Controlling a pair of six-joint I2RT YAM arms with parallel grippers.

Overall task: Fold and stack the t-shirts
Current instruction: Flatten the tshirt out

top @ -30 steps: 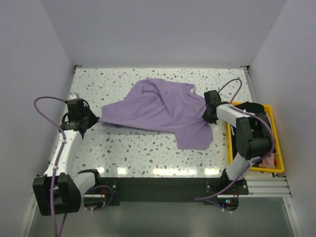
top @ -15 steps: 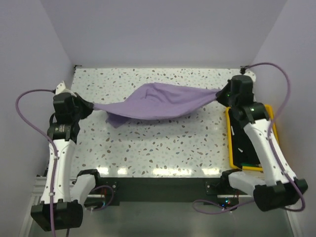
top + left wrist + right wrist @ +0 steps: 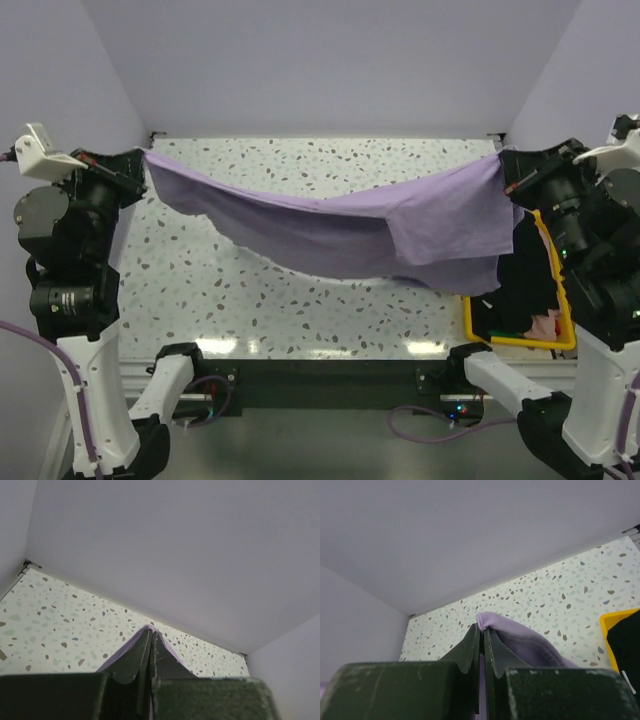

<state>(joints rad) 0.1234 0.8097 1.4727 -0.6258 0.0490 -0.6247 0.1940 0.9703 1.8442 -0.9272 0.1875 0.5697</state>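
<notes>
Lavender t-shirt (image 3: 340,225): held up off the tabletop (image 3: 200,290), stretched across its full width between the two arms and sagging in the middle. The hem hangs lowest right of centre, where a doubled layer of cloth shows. Whether any part brushes the surface cannot be told.

Left jaws: together, clamped on the shirt's left end, high over the far-left corner. The left wrist view shows a sliver of the t-shirt (image 3: 122,655) pinched at the tips.

Right jaws: together, clamped on the right end, high over the far-right corner. The right wrist view shows the t-shirt (image 3: 520,640) bulging just past the tips.

Yellow bin (image 3: 567,300): at the tabletop's right edge, below the right arm. It holds a black garment (image 3: 515,290) and a small pink item (image 3: 545,325)
</notes>
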